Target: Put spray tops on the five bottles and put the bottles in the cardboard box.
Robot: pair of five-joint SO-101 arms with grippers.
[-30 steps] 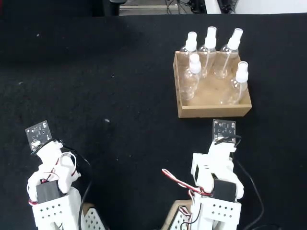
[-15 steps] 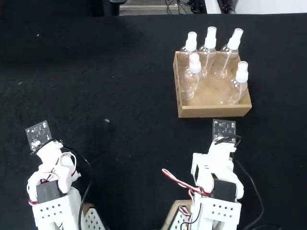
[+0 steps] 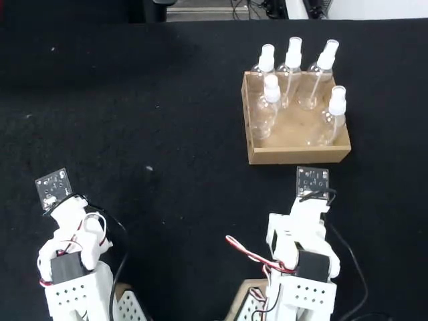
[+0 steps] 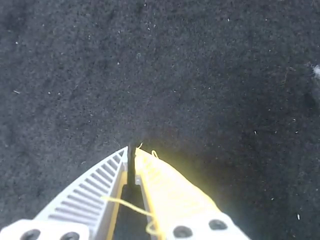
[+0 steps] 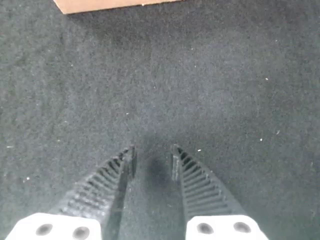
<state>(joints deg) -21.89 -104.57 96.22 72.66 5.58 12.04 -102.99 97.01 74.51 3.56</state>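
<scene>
Nothing is shifting since the earlier frames; both grippers are staying parked at 6 o'clock on the black cloth [image 3: 167, 100]. The left gripper [image 4: 132, 150] is resting closed, its fingers pressed together with nothing between them. The right gripper [image 5: 152, 156] is sitting slightly parted, gripping nothing. The box [image 3: 296, 155] is lying at 12 o'clock from the right gripper, near it, and at about 2 o'clock from the left gripper, well apart. Five bottles [image 3: 267, 107] are standing upright inside the box, each wearing a spray top [image 3: 271, 83].
</scene>
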